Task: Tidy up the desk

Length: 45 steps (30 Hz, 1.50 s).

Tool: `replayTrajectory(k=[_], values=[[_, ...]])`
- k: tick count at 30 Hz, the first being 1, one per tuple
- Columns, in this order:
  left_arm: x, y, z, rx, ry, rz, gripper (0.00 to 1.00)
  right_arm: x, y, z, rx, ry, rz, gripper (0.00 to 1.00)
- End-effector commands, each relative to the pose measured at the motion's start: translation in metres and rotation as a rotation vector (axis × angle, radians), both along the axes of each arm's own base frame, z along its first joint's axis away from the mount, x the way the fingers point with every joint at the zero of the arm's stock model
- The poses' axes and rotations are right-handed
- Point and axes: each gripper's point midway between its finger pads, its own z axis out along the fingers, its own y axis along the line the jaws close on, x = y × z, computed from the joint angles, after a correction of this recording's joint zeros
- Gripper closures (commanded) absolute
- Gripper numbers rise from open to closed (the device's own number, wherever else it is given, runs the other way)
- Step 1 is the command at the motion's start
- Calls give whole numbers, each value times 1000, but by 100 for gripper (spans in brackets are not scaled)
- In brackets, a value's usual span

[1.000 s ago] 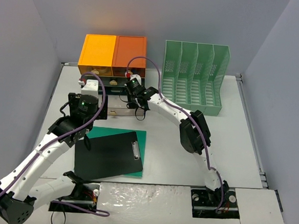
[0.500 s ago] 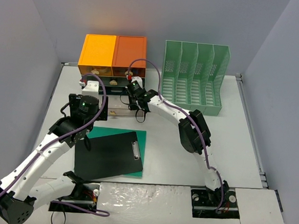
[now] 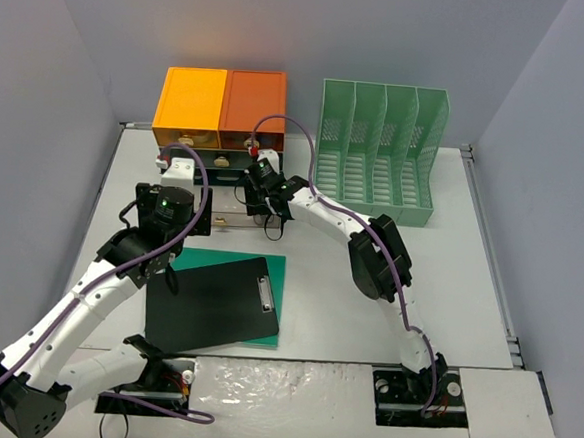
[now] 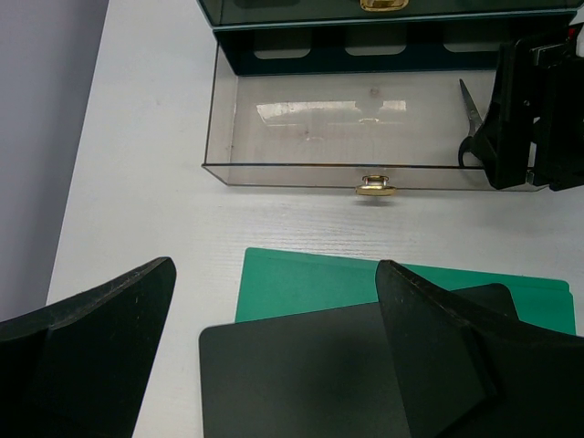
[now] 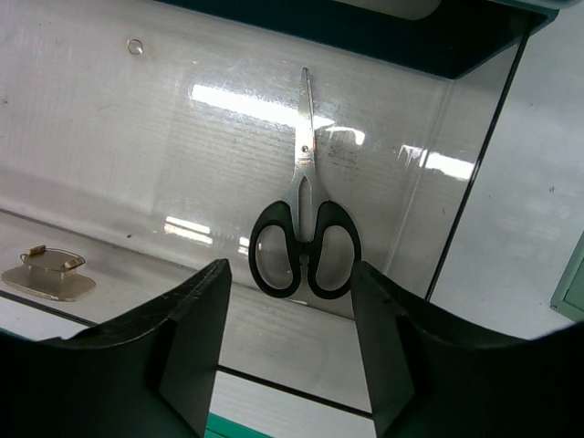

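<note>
The white desk (image 3: 365, 314) holds a black clipboard (image 3: 211, 304) lying on a green folder (image 3: 214, 261) at the front left. A clear drawer (image 4: 292, 172) is pulled out of the orange-topped drawer unit (image 3: 220, 104). Black-handled scissors (image 5: 303, 237) lie shut inside the drawer at its right end, blades pointing to the back; they also show in the left wrist view (image 4: 470, 119). My right gripper (image 5: 290, 269) is open and empty just above the scissors' handles, not touching them. My left gripper (image 4: 274, 274) is open and empty above the clipboard's (image 4: 310, 383) far edge.
A green slotted file rack (image 3: 377, 155) stands at the back right. The drawer has a gold handle (image 4: 376, 186) on its front. Grey-lilac walls enclose the desk on three sides. My right arm (image 3: 375, 255) stretches across the desk's middle.
My right gripper has shifted slightly over the open drawer. The left arm, clipboard and folder have not moved.
</note>
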Motion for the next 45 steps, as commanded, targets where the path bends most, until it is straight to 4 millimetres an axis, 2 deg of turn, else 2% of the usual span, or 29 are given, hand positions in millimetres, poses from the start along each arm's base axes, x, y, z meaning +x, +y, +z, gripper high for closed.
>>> replayTrajectory(k=[1,4,5,11,13,17,21,23,27,30,35,39,45], values=[[8,-5,17,-36,-61,0,11,-8,2,14,7,-12,2,45],[7,-5,16,-37,-59,-2,11,-10,2,22,8,-28,-2,44],[7,-5,15,-39,-58,-2,11,-10,3,31,15,-44,-5,44],[7,-7,9,-47,-48,-6,11,-13,5,91,86,-126,-13,43],[6,-8,7,-50,-45,-7,11,-16,2,122,119,-168,-19,43],[6,-9,6,-58,-40,-7,11,-21,-8,169,172,-226,-41,43],[6,-11,1,-68,-31,-5,11,-18,-21,204,197,-292,-83,43],[6,-12,-3,-76,-21,-7,11,-10,-32,217,187,-336,-132,43],[5,-18,-18,-101,12,-16,11,16,-44,229,206,-370,-191,44],[2,-21,-26,-114,36,-21,11,34,-45,229,213,-387,-216,44],[-8,-24,-45,-153,82,-26,11,70,-54,250,275,-447,-263,43],[-17,-25,-56,-178,106,-26,11,101,-58,247,311,-466,-275,43],[-22,-30,-68,-198,138,-36,11,137,-64,241,383,-487,-275,43]])
